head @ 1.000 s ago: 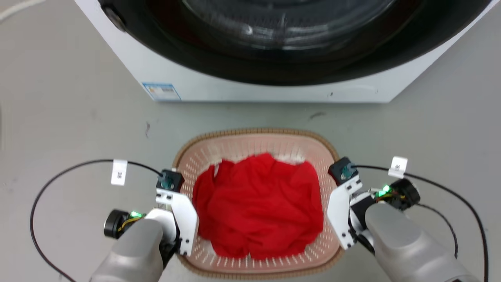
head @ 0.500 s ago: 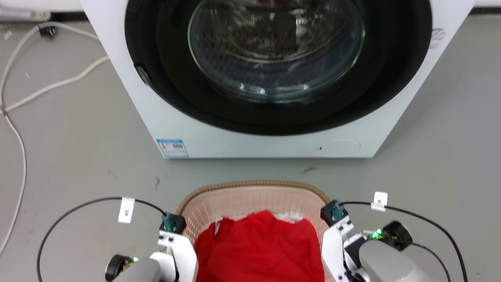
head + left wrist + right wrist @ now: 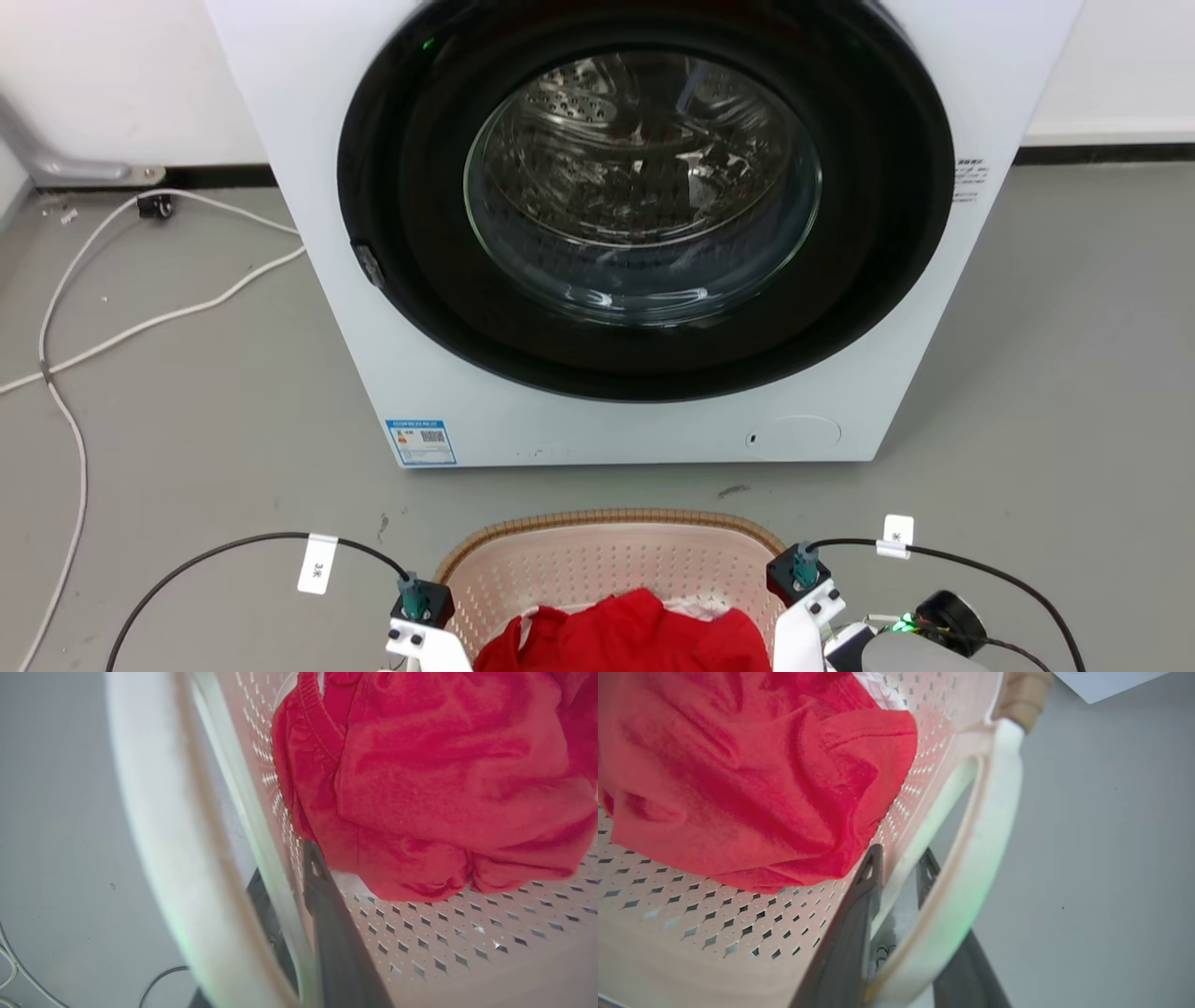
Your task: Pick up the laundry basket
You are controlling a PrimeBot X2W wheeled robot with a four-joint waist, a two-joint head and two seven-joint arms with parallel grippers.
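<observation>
- Left gripper [image 3: 285, 868], bottom centre of the left wrist view: its two dark fingers pinch the side wall of the laundry basket [image 3: 444, 942], one inside, one outside under the white handle [image 3: 154, 835]
- Right gripper [image 3: 901, 856], bottom centre of the right wrist view: fingers clamp the opposite wall the same way, the outer one passing behind that side's handle [image 3: 985, 835]
- The basket sits at the bottom centre of the head view, between the two wrists, with a crumpled red garment [image 3: 625, 635] in it
- Grey floor [image 3: 187, 420] beyond, white cables [image 3: 140, 322] at the left
- Washing machine [image 3: 289, 75] fills the upper centre, its round glass door [image 3: 642, 187] facing the basket
</observation>
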